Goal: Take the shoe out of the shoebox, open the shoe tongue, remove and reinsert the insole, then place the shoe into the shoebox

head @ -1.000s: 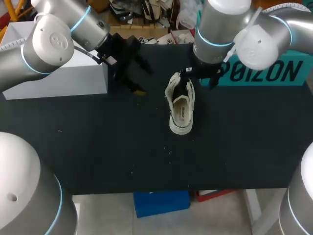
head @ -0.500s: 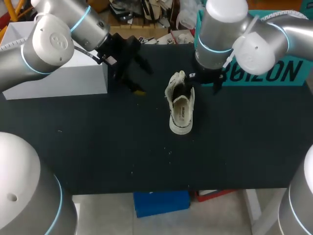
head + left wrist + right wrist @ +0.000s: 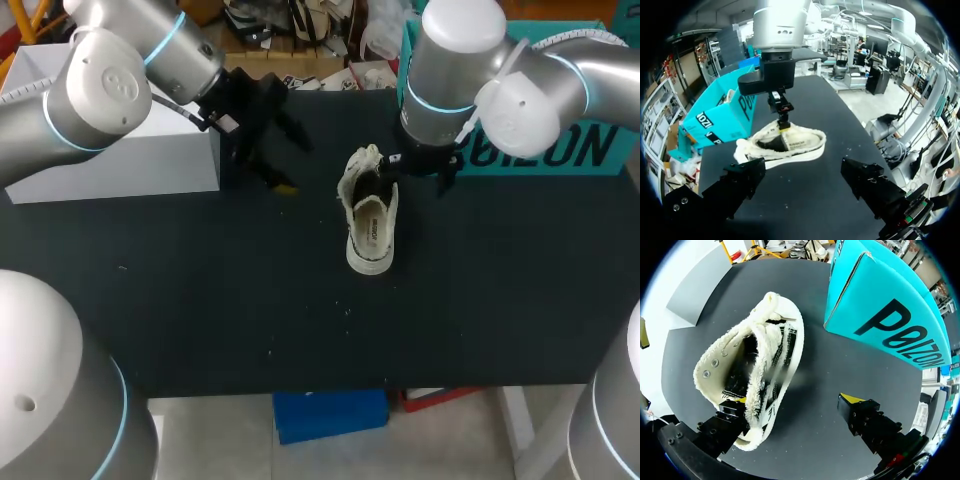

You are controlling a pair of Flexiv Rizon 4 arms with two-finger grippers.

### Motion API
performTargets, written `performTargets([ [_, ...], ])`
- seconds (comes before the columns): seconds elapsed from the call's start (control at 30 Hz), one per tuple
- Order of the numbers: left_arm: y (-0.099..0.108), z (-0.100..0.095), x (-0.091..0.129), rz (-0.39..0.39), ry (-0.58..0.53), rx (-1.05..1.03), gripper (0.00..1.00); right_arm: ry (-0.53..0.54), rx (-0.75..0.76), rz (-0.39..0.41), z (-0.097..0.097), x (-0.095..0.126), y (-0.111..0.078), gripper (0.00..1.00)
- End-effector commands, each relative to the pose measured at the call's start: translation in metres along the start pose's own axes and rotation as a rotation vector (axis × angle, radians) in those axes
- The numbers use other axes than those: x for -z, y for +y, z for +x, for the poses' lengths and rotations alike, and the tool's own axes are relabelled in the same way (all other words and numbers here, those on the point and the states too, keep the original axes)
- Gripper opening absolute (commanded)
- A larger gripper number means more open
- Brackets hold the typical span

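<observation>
A cream shoe [image 3: 370, 215] with a fleecy lining lies on the black table, its mouth spread wide. My right gripper [image 3: 420, 165] hangs open just above the shoe's far end, beside the teal shoebox [image 3: 545, 150]. In the right wrist view the shoe [image 3: 750, 370] lies against one finger [image 3: 727, 422] and the other finger stands over bare table; nothing is gripped. My left gripper [image 3: 290, 160] hangs open to the left of the shoe. From the left wrist, the shoe [image 3: 790, 145] is ahead of the open left gripper [image 3: 807, 190], under my right arm.
A white box [image 3: 130, 155] stands at the table's back left, behind my left arm. The teal shoebox [image 3: 885, 305] stands along the back right. Bare black table [image 3: 300, 320] spreads in front of the shoe.
My right gripper has come down a little, with one finger at the shoe's opening. The shoe's collar now stands slightly wider. The left arm has not moved.
</observation>
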State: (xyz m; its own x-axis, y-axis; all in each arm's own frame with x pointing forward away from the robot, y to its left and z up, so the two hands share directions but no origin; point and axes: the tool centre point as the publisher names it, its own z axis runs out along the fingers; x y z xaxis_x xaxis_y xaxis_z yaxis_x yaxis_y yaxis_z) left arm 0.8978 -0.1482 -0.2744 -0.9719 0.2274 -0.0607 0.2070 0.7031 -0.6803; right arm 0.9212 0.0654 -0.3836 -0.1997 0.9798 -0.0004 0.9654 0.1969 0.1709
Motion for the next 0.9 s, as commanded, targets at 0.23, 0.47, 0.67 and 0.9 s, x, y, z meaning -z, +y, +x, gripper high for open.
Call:
performTargets([
  [0.23,0.000,0.001,0.000,-0.004,0.000,0.000,1.00,0.006,0.000,0.009,0.007,-0.017,0.004,1.00],
  [0.47,0.000,0.001,0.000,-0.004,0.000,0.000,1.00,-0.003,0.001,0.005,0.007,-0.023,0.008,0.00],
  [0.67,0.000,0.001,0.000,-0.004,0.000,0.000,1.00,-0.004,0.002,0.005,0.007,-0.024,0.009,0.00],
  [0.9,0.000,0.001,0.000,-0.004,0.000,0.000,1.00,0.007,0.000,0.004,0.009,-0.023,0.011,0.00],
])
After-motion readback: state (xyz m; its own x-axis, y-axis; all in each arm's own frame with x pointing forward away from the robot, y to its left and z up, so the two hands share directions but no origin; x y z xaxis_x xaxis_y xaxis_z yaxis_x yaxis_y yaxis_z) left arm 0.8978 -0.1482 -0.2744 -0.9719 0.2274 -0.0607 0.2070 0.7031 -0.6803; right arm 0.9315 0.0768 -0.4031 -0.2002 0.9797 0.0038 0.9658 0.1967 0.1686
